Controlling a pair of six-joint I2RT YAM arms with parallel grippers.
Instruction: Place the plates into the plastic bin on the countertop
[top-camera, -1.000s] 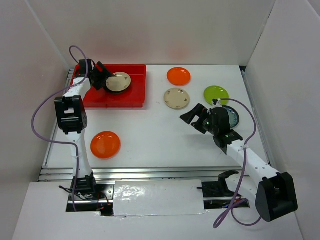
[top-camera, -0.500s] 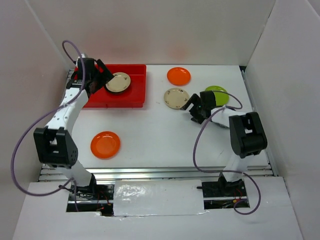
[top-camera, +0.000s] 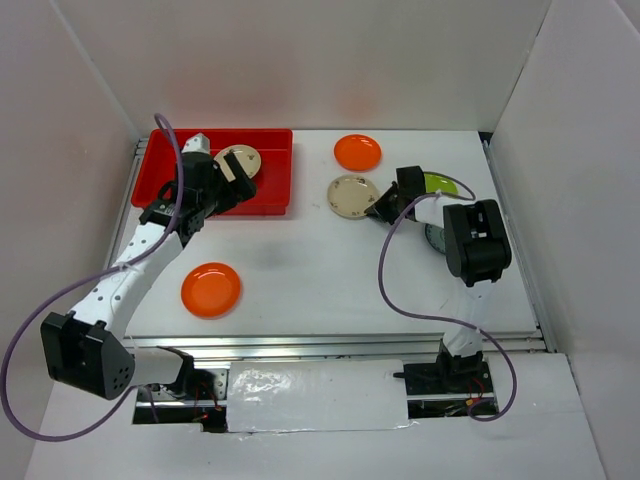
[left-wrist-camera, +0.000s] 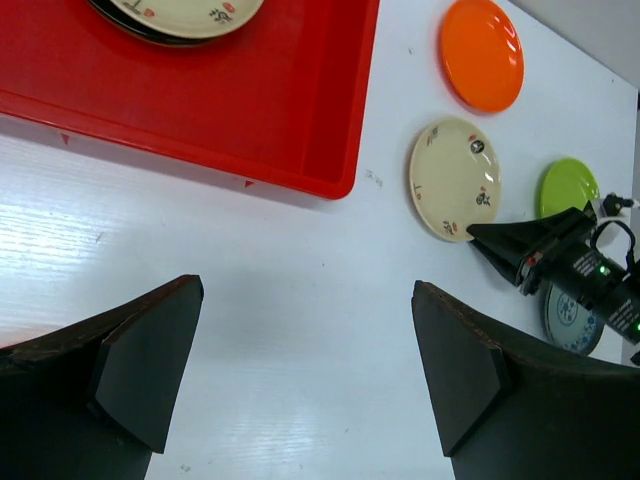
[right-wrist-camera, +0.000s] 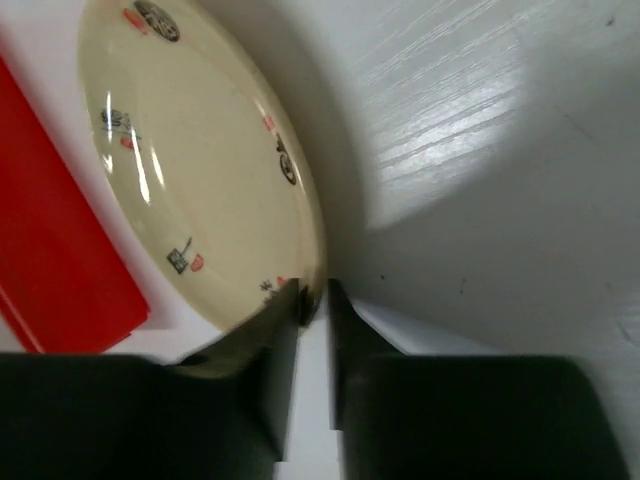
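Bin: red plastic bin (top-camera: 272, 192) holds 1 stacked beige plate (top-camera: 240, 160).
Left jaws: left gripper (left-wrist-camera: 310, 370) spread wide and empty, above the counter (top-camera: 300, 270) just in front of the bin.
Right jaws: right gripper (right-wrist-camera: 313, 300) narrowed to a slit at the rim of the loose beige plate (right-wrist-camera: 200, 170), right of the bin. Possibly pinching it, I cannot tell.
Orange plates: far orange plate (top-camera: 357, 152) right of the bin, near orange plate (top-camera: 211, 289) in front of it.

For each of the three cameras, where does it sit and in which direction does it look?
Top external: high behind the bases, looking down on the countertop; both arms show.
Left wrist: above the countertop, facing down past the open left hand toward the red bin.
Right wrist: low, facing the beige plate, whose rim the right hand pinches.
Both wrist views share the beige plate.
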